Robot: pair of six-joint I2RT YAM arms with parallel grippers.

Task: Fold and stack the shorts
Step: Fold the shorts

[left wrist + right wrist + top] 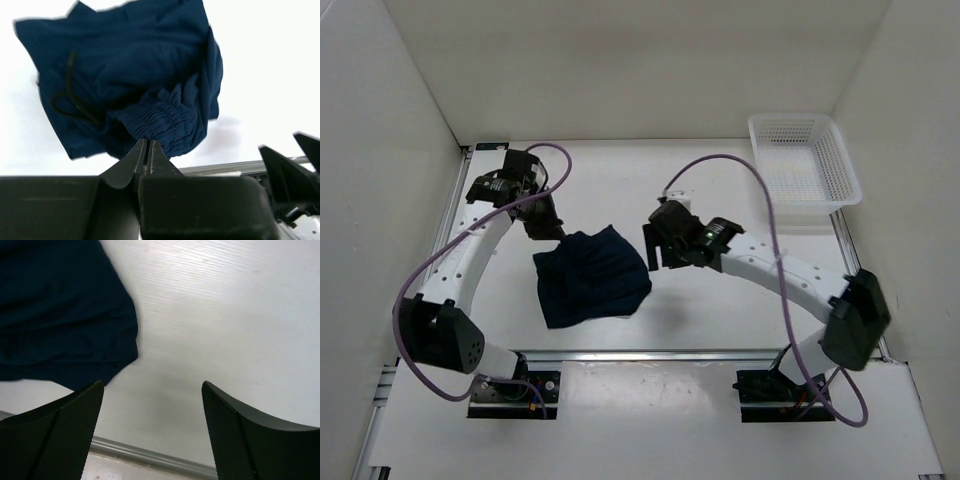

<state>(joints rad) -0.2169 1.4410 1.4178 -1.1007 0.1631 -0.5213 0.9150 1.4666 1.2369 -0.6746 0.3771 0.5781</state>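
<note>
Navy cloth sits bunched on the white table (720, 300) in the overhead view: the shorts (592, 278) lie in a crumpled heap, their folds too dark for me to read. My left gripper (548, 228) meets their far-left corner, its tips hidden under its own body. The right gripper (650, 255) hangs just right of them. The basket (805, 165) stands well off to their far right.

On the left wrist camera, the left gripper (147, 142) is pinched tight on the gathered waistband (165, 120); the drawstring (67, 95) loops left of it.

On the right wrist camera, the right gripper (152, 383) is spread wide and holds nothing. The shorts (60, 305) are cut off at the upper left.
</note>
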